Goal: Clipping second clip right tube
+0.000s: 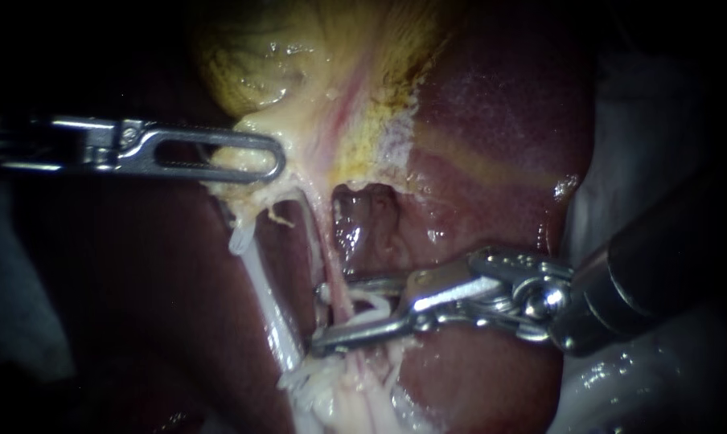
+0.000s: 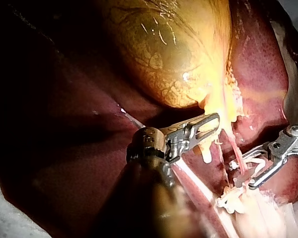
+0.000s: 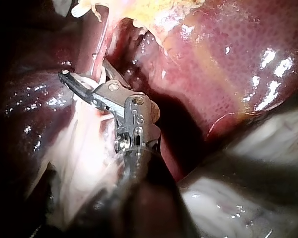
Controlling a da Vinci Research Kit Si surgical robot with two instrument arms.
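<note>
The right tool (image 1: 319, 319) has its jaws open around the right tube (image 1: 331, 265); next it must squeeze shut. The left tool (image 1: 277, 157) grips the gallbladder (image 1: 299, 64).

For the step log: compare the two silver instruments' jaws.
The left instrument has slotted silver jaws shut on the yellow gallbladder at its pale narrow end; the right instrument holds thin silver jaws open astride the pinkish tube. The left lies level in the endoscope view; the right slants. Both are shiny metal.
</note>
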